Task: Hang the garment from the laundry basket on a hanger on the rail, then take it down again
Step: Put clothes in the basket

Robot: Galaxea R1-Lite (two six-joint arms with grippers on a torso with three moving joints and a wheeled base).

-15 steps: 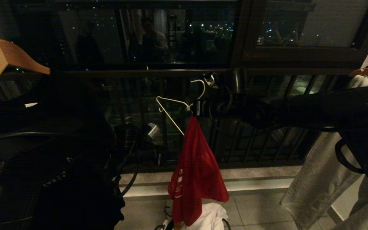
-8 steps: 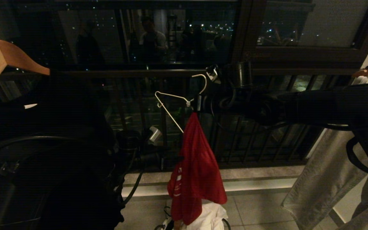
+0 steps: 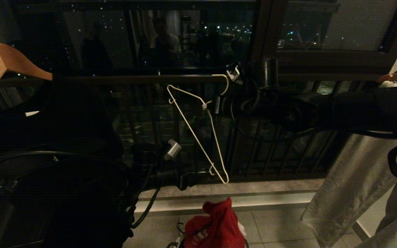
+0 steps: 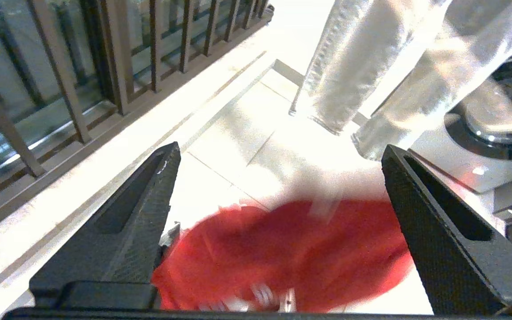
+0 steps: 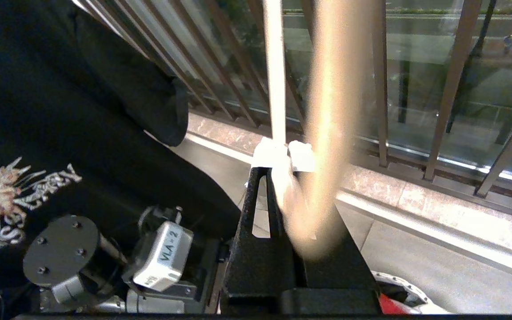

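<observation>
The white wire hanger (image 3: 198,134) hangs bare, tilted, its lower corner near the window sill. My right gripper (image 3: 215,105) is shut on its twisted neck (image 5: 278,153), just below the hook. The red garment (image 3: 219,225) lies crumpled on the floor over the laundry basket (image 3: 175,244), of which only a bit of rim and a handle show. My left gripper (image 3: 189,179) hovers open above the garment (image 4: 282,253), with nothing between its fingers (image 4: 149,200). The balcony rail is in view behind the hanger.
A black printed T-shirt (image 3: 64,137) on a tan wooden hanger (image 3: 2,62) fills the left. Grey jeans (image 3: 350,186) hang at the right. Balcony railing bars (image 3: 271,155) and a stone sill (image 3: 271,193) stand behind the hanger.
The garment has come off the hanger and dropped onto the basket. My left gripper has opened. The right gripper has lifted the hanger a little.
</observation>
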